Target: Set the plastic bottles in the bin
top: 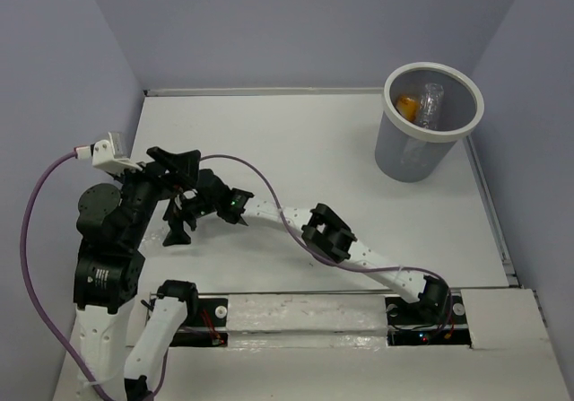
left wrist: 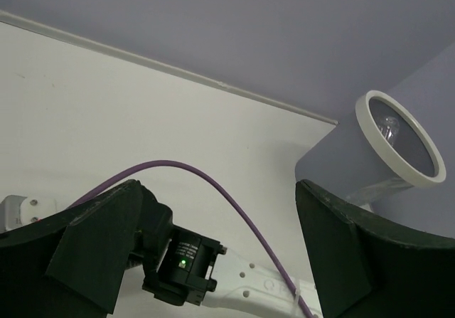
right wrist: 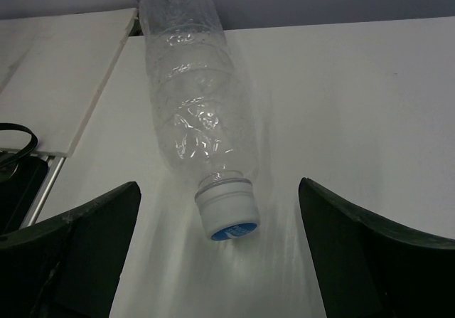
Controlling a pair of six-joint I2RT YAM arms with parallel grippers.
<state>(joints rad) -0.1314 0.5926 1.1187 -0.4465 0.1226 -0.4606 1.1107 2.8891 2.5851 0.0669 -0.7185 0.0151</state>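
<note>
R gripper (right wrist: pixel 219 187) sits low over the table (top: pixel 314 150), near-left area. Its fingers are spread wide w/ nothing pinched. A clear bottle (right wrist: pixel 195 112) lies on its side on the table just ahead of it, in line w/ the gap between the fingers. It touches neither finger. Its cap (right wrist: pixel 227 215), white w/ a blue top, points at the wrist cam, and the base points away, angled a bit left. The bottle's walls look dented in places. In the top view this bottle is too faint to make out beside the arms.

R arm reaches from its base at near right diagonally across to the left. A purple cable (top: pixel 269 190) loops over it.

L gripper (left wrist: pixel 218 190) is held up above R arm's wrist, fingers also spread wide & holding nothing. Between them its cam shows the R wrist w/ a green LED (left wrist: pixel 183 263) lit, the cable crossing, and the bin off to the right.

Bin (top: pixel 413 159) stands upright at the table's far-right corner, well apart from both grippers. Inside it are an orange bottle (top: pixel 407 107) & a 2nd clear bottle (top: pixel 432 103), side by side.
</note>
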